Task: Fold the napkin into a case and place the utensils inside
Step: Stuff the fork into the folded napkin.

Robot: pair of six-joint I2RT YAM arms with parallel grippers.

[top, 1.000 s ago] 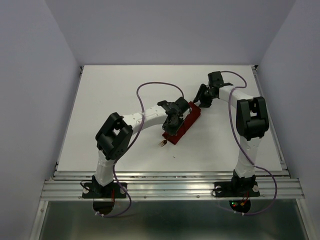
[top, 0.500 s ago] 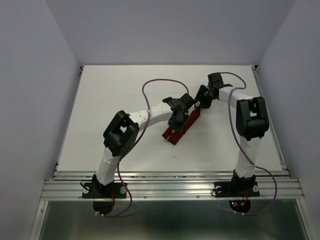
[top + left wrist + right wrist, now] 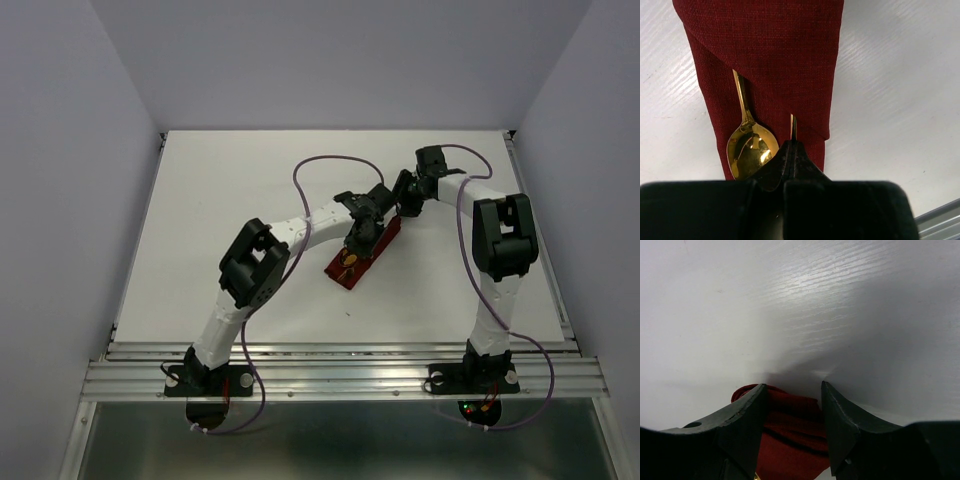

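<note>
The napkin, folded into a narrow maroon case [image 3: 372, 248], lies diagonally at mid-table. In the left wrist view the case [image 3: 770, 55] has a slanted flap. The gold spoon [image 3: 751, 145] has its handle tucked under that flap and its bowl outside. My left gripper [image 3: 791, 146] is shut on a thin gold fork handle [image 3: 793, 125], whose tip also goes under the flap. From above, the left gripper [image 3: 357, 242] hovers over the case's near half. My right gripper [image 3: 792, 387] holds the bunched far end of the case [image 3: 790, 415] between its fingers.
The white table [image 3: 220, 220] has raised rails along its near edge [image 3: 340, 350] and both sides. Purple cables loop above both arms. The two grippers sit close together over the case, with the right gripper [image 3: 405, 203] at its far end.
My left arm has stretched farther right along the case towards the right gripper, drawing the fork from beyond the near end into the case. The spoon bowl now shows. The right arm stayed still.
</note>
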